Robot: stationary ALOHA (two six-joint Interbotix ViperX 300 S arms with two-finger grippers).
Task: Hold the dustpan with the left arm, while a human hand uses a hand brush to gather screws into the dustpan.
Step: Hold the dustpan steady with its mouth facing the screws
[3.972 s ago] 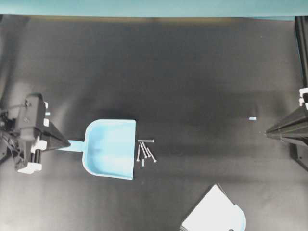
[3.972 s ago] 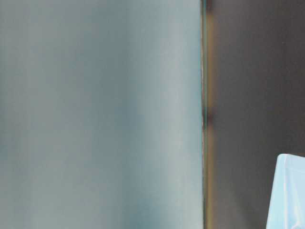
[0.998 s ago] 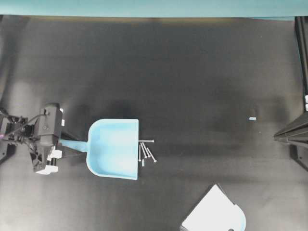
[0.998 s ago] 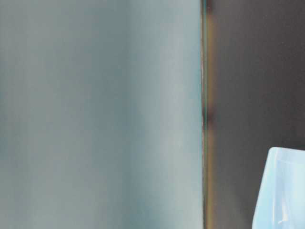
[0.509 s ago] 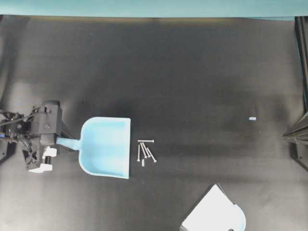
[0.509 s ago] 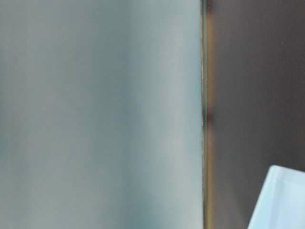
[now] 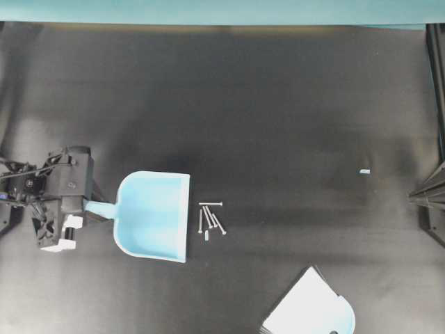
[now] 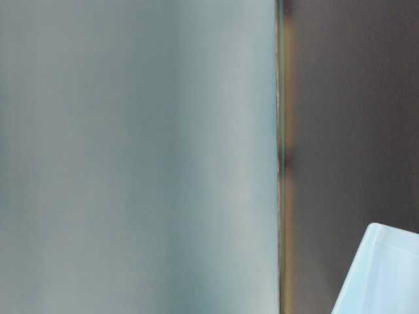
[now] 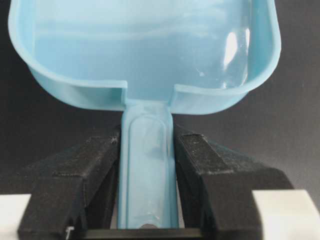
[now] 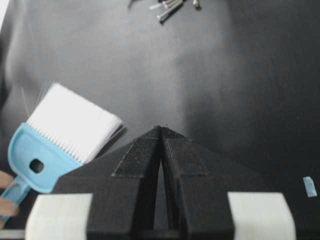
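The light blue dustpan (image 7: 154,216) sits on the black table with its lip facing right, a short gap from the screws (image 7: 211,217). My left gripper (image 7: 96,207) is shut on the dustpan's handle (image 9: 147,150). Both black fingers (image 9: 100,160) press its sides just behind the pan (image 9: 150,50). One pan corner (image 8: 386,275) shows in the table-level view. The hand brush (image 7: 313,309), with pale bristles, lies at the bottom edge. A fingertip of the human hand (image 10: 5,192) touches the hand brush's handle (image 10: 30,167). My right gripper (image 10: 161,128) is shut and empty at the right edge (image 7: 411,198).
A tiny pale blue chip (image 7: 364,171) lies on the black mat left of the right gripper. A teal strip (image 7: 222,10) runs along the table's far edge. In the table-level view a blurred grey-teal surface (image 8: 131,157) fills the left side.
Over the last second the left gripper drew the dustpan a little to the left, so its lip no longer touches the screws. The right gripper pulled back toward the right edge.
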